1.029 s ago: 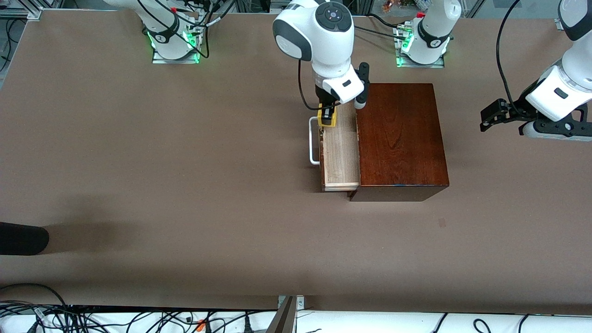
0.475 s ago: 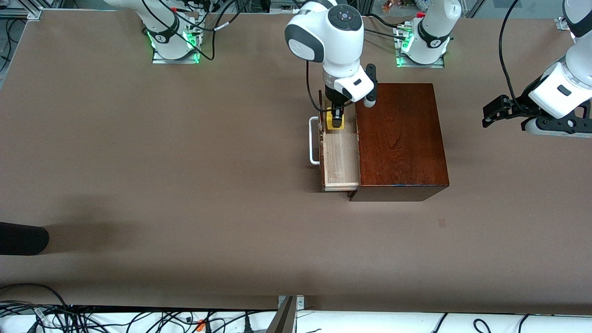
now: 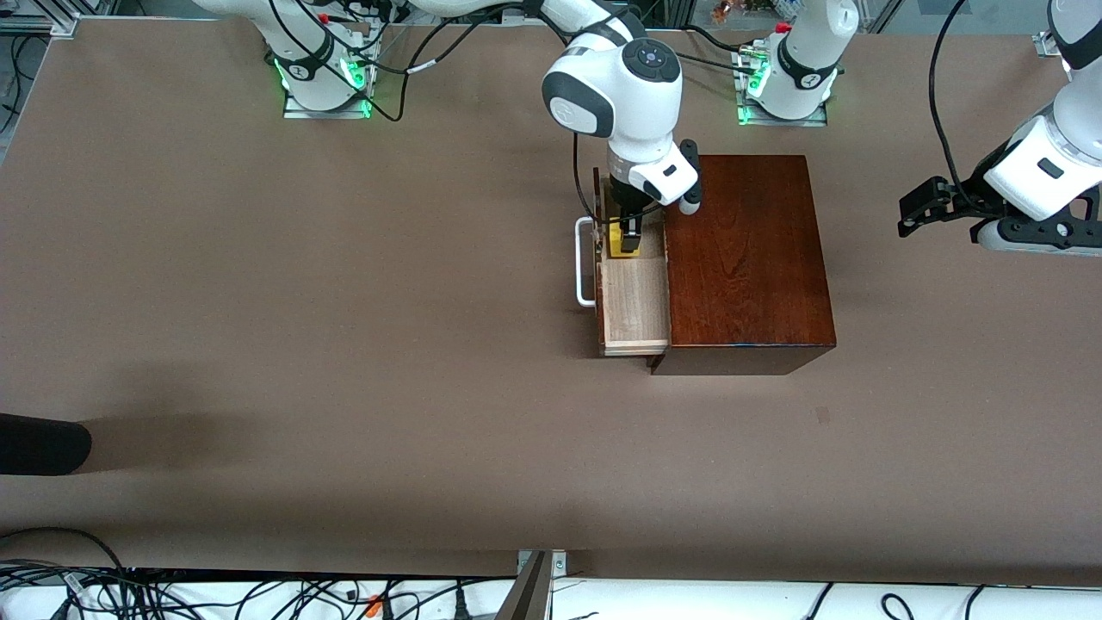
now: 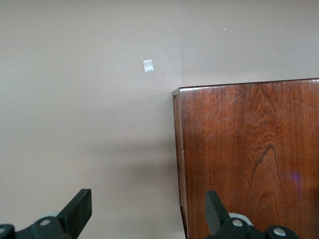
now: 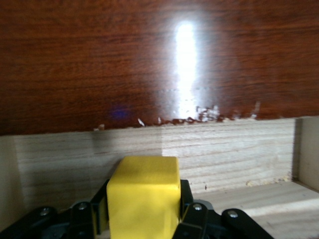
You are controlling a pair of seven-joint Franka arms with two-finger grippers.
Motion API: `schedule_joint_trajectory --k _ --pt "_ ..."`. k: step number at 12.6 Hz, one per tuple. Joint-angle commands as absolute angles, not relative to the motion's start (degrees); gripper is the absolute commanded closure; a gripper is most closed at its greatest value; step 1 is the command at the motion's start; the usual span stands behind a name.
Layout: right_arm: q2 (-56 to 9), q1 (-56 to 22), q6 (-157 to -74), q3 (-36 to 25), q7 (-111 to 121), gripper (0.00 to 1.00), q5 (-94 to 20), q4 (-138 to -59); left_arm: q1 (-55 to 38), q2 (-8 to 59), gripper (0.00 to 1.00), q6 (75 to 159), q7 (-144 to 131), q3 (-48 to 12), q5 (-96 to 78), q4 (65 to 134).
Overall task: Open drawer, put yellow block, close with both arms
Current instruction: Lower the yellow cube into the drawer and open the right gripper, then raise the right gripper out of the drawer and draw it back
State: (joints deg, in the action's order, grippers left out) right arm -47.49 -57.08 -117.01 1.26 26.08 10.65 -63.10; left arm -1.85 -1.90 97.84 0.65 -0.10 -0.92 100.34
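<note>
The drawer [image 3: 635, 306] of the dark reddish-brown wooden box [image 3: 745, 258] stands pulled out, its pale wood inside showing and its white bar handle [image 3: 584, 263] on its front. My right gripper [image 3: 626, 241] is shut on the yellow block [image 3: 622, 242] and holds it down inside the open drawer, at the end toward the robots' bases. In the right wrist view the yellow block [image 5: 143, 196] sits between the black fingers [image 5: 187, 204], in front of the drawer's pale wall [image 5: 224, 152]. My left gripper [image 3: 914, 211] is open and empty, up in the air past the box toward the left arm's end; its wrist view shows the box [image 4: 249, 154].
A black object [image 3: 39, 443] lies at the table's edge toward the right arm's end. A small pale mark [image 3: 823, 414] is on the table nearer the camera than the box. Cables run along the table's front edge [image 3: 258, 594].
My right gripper has moved with the yellow block from over the drawer's handle edge to over the drawer's inside and lowered into it. My left gripper has hardly moved.
</note>
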Motion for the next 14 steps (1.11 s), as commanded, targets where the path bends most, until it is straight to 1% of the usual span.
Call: schedule_joint_trajectory --k 1,5,6,7,9,13,14 --pt "-49.6 -57.6 -117.3 0.5 26.1 0.79 12.8 -61.0 -1.8 -2.5 0.0 96.6 0.4 -0.4 0.2 99.7" --pt "-50.0 -56.8 -117.8 0.4 27.2 0.78 12.8 -61.0 -1.8 -2.5 0.0 96.6 0.4 -0.6 0.2 99.6" --pt "-50.4 -56.8 -118.2 0.3 27.2 0.72 12.8 -61.0 -1.8 -2.5 0.0 96.6 0.4 -0.7 0.2 99.6" --pt "-50.7 -56.8 -118.5 0.3 27.0 0.63 12.8 -61.0 -1.8 -2.5 0.0 96.6 0.4 -0.7 0.2 99.6" --pt "-50.6 -56.8 -118.0 0.3 26.6 0.0 12.7 -61.0 -1.9 -2.5 0.0 96.6 0.4 -0.7 0.2 99.6" --pt "-49.1 -56.7 -116.4 0.1 26.2 0.0 12.0 -60.9 -2.0 -2.5 0.0 95.9 0.3 -0.8 0.2 98.7" --pt "-47.8 -55.9 -114.6 0.1 26.1 0.0 9.8 -60.6 -2.2 -2.5 0.0 95.8 0.2 -0.8 0.2 98.7"
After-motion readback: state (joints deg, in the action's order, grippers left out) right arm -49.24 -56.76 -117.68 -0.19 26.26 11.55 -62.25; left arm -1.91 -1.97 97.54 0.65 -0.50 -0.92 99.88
